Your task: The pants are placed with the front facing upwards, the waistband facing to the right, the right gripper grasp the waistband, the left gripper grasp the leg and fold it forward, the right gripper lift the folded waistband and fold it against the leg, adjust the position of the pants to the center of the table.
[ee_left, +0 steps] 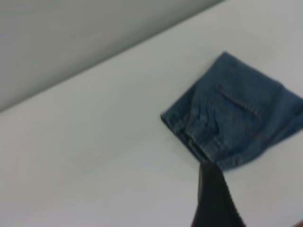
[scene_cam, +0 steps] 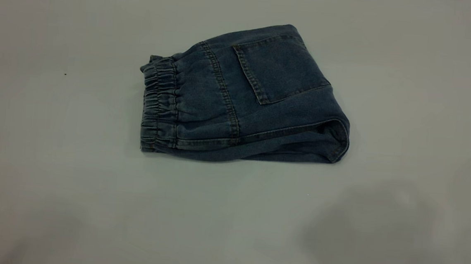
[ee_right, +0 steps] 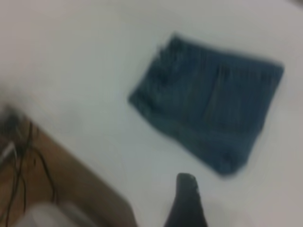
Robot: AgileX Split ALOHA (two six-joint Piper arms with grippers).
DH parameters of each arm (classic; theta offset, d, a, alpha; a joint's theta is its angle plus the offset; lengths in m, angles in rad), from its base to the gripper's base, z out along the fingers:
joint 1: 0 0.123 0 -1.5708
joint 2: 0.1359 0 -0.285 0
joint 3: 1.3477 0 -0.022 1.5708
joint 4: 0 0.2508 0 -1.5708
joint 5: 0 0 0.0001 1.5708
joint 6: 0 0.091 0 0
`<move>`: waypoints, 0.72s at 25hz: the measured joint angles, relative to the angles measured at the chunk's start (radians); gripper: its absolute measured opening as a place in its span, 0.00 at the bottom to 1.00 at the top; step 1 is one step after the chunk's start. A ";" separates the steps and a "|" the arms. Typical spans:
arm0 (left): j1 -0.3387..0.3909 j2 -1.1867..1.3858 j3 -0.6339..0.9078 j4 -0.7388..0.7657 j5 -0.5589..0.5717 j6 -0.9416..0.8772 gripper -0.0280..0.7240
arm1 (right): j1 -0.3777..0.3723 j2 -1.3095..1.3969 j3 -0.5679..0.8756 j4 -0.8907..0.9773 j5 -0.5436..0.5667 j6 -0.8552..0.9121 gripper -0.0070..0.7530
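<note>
Folded denim pants (scene_cam: pixel 246 95) lie alone near the middle of the white worktop (scene_cam: pixel 51 156), both claws lifted clear of them.

The exterior view shows the pants folded into a compact bundle, back pocket (scene_cam: pixel 279 66) up, the ruched waistband (scene_cam: pixel 159 104) at its left end and the folded edge at the right; neither arm appears there, only soft shadows on the worktop near the lower edge. The left wrist view adds one dark finger of the left claw (ee_left: pixel 215 196), above the worktop, its tip overlapping the bundle's waistband corner in the picture. The right wrist view shows a finger of the right claw (ee_right: pixel 188 201) apart from the bundle, plus the worktop's edge with cables (ee_right: pixel 21 156) beyond it. Whether either claw is open or closed I cannot tell.
</note>
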 joint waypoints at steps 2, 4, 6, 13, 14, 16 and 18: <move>0.000 -0.030 0.069 -0.001 0.000 -0.005 0.58 | 0.000 -0.089 0.134 0.002 0.000 0.000 0.62; 0.000 -0.070 0.168 -0.001 0.000 -0.008 0.58 | 0.000 -0.169 0.272 0.002 0.000 0.000 0.61; 0.000 -0.113 0.271 -0.001 0.000 -0.013 0.58 | 0.000 -0.255 0.387 0.002 -0.001 0.000 0.61; 0.000 -0.292 0.618 0.002 0.000 -0.023 0.58 | 0.000 -0.591 0.757 -0.045 -0.016 0.013 0.61; 0.000 -0.320 0.654 0.002 0.000 -0.026 0.58 | 0.000 -0.639 0.804 -0.045 -0.030 0.021 0.61; 0.000 -0.374 0.707 0.002 0.000 -0.043 0.58 | 0.000 -0.749 0.882 -0.045 -0.079 0.041 0.61; 0.000 -0.430 0.745 0.002 0.000 -0.078 0.58 | 0.000 -0.841 0.951 -0.034 -0.112 0.054 0.61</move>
